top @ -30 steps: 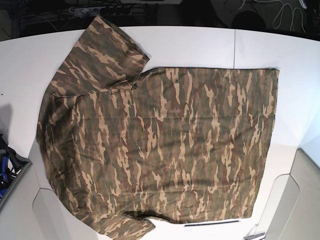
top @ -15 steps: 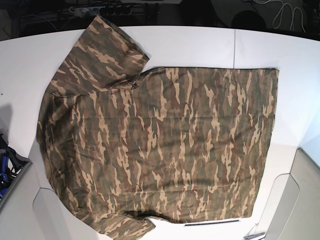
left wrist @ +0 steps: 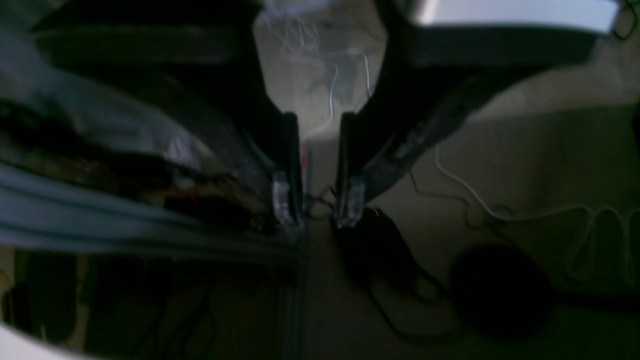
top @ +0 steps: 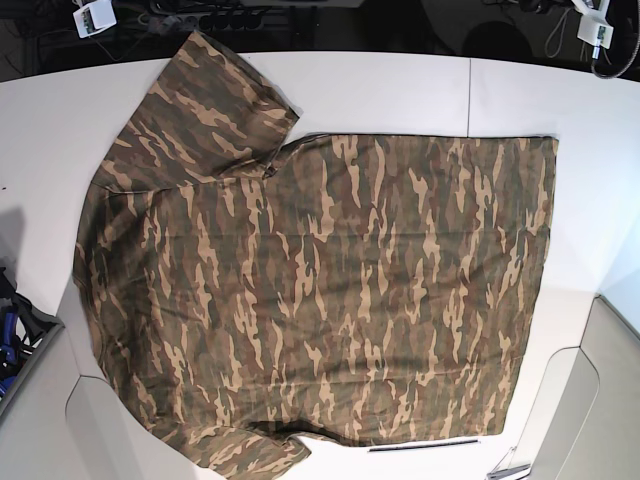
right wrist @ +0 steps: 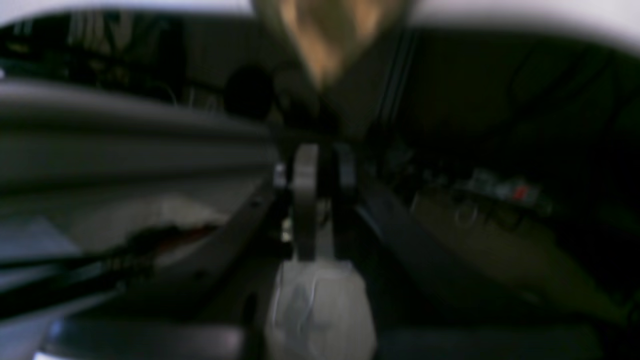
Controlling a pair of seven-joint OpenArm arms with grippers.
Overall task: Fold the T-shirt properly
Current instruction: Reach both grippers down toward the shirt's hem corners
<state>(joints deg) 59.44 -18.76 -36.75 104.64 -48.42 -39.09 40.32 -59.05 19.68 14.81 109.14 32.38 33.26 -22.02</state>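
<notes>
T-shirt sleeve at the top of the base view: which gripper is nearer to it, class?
Right. The right gripper sits just left of the sleeve in that view; the left gripper is far across, past the hem corner.

The T-shirt [top: 320, 290] is being covered all over in a camouflage pattern of brown, tan and dark olive streaks. The worktop [top: 380, 90] under it is being shown as plain white. Blue is being seen on a part [top: 10, 335] at the worktop's edge. Dark, near-black fingers [left wrist: 287, 165] are being seen on the left tool [left wrist: 317, 207].
</notes>
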